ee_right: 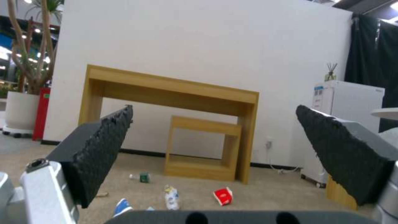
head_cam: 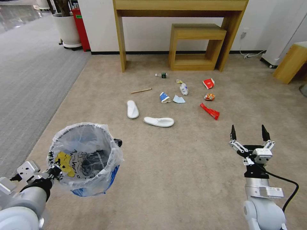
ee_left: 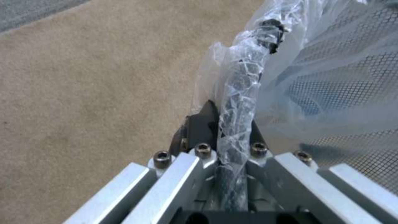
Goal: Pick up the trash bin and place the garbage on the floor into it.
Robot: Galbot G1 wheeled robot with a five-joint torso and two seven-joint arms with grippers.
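Left gripper (head_cam: 52,171) clamps the rim of the bag-lined round blue trash bin (head_cam: 84,159), lifted. Right gripper (head_cam: 248,135) gapes wide, empty. White slippers (head_cam: 159,121), wrappers and other litter remain on the beige carpet (head_cam: 179,166).

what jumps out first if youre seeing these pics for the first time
The left gripper holds the trash bin by its bagged rim, lifted at the robot's near left. Ahead on the beige floor, before a wooden desk, lies scattered garbage, two white slippers nearest. The right gripper hangs open and empty at the near right.
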